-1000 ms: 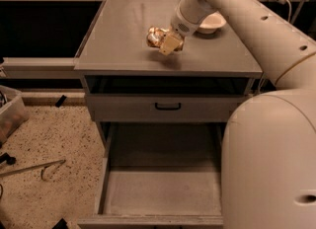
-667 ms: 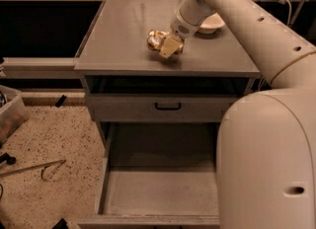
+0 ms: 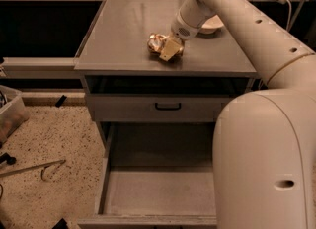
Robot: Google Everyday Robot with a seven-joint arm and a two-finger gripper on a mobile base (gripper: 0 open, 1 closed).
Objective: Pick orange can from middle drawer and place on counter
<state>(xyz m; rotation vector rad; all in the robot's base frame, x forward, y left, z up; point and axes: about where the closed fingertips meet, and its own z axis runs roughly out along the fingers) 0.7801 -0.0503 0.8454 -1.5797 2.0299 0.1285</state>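
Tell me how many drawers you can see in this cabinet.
2: a drawer with a black handle under the counter, and the open middle drawer below it. Others may be hidden. The gripper is at the orange can on the counter.

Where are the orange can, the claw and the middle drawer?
orange can (image 3: pixel 155 42): camera view, shiny left side.
claw (image 3: pixel 169 50): camera view, its tip, beside the can.
middle drawer (image 3: pixel 158 192): camera view, bare floor.

I see the can (image 3: pixel 158 44) glinting orange-gold on the matte grey counter (image 3: pixel 126 30). The gripper (image 3: pixel 170 51), right at the can, is tan. The arm (image 3: pixel 256 30) is off-white with small dark holes. The open drawer (image 3: pixel 158 193) is plain grey, the handle (image 3: pixel 168 106) above it black, and the floor (image 3: pixel 54 144) speckled beige.
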